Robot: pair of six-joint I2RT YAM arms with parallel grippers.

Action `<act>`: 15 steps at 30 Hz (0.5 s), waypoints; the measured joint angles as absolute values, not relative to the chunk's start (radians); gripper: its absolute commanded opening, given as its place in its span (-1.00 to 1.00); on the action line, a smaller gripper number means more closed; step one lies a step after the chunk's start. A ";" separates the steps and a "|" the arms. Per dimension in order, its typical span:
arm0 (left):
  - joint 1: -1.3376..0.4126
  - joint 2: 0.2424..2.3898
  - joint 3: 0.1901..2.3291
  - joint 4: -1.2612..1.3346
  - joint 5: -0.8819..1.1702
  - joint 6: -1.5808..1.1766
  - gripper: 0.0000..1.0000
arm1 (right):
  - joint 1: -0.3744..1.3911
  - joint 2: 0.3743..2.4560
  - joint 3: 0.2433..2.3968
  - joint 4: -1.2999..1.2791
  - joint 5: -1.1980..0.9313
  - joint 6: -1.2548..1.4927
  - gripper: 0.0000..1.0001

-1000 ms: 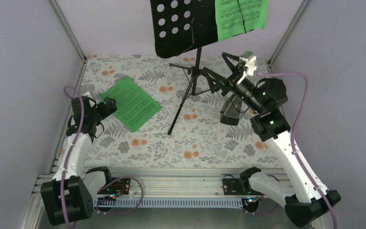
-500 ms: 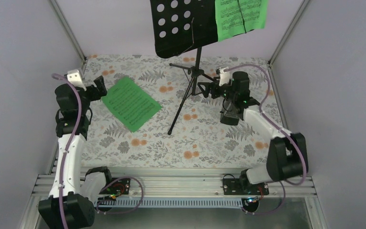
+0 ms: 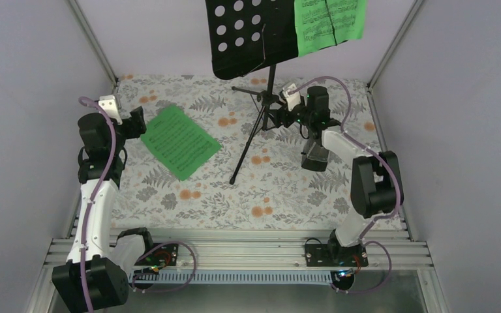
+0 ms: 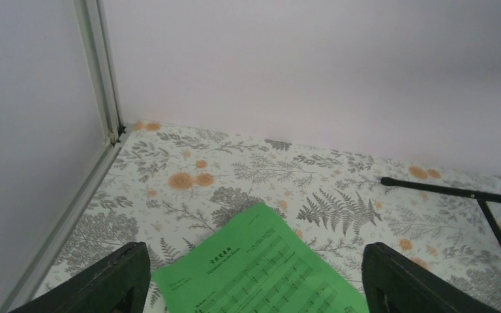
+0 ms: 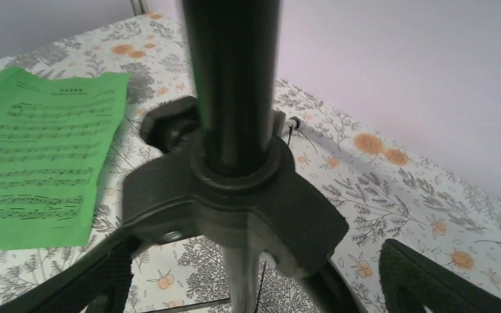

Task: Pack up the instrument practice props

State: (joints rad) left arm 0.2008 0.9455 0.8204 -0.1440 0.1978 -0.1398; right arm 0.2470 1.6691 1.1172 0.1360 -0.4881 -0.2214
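The black tripod music stand (image 3: 271, 91) stands at the back, its hole-punched desk (image 3: 241, 39) high up with one green music sheet (image 3: 329, 23) on it. A second green sheet (image 3: 179, 140) lies flat on the table, left of the stand. The dark pyramid metronome (image 3: 314, 156) stands right of the stand. My right gripper (image 3: 277, 116) is open, with its jaws on either side of the stand's tripod hub (image 5: 235, 195), not touching it. My left gripper (image 3: 136, 120) is open and empty, held high to the left of the flat sheet (image 4: 261, 274).
A floral cloth (image 3: 267, 195) covers the table. White walls with metal corner posts (image 3: 94, 45) close in the back and sides. The stand's legs (image 4: 456, 192) spread low over the cloth. The flat sheet also shows at the left of the right wrist view (image 5: 39, 156).
My right arm came down from a raised pose and reached left to the stand's pole, its jaws now straddling the hub. My left arm rose and now points at the flat sheet.
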 measured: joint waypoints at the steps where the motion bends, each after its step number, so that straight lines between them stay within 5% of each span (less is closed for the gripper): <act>1: 0.201 0.945 0.820 -0.144 0.200 -0.139 0.51 | 0.247 1.694 1.135 0.133 -0.489 -0.246 0.68; 8: 0.201 0.935 0.820 -0.144 0.211 -0.124 0.34 | 0.239 1.790 1.189 0.120 -0.515 -0.348 0.40; 12: 0.201 0.935 0.820 -0.144 0.217 -0.122 0.27 | 0.234 1.790 1.188 0.134 -0.515 -0.365 -0.02; 15: 0.201 0.935 0.820 -0.144 0.224 -0.122 0.15 | 0.233 1.790 1.185 0.150 -0.508 -0.369 -0.16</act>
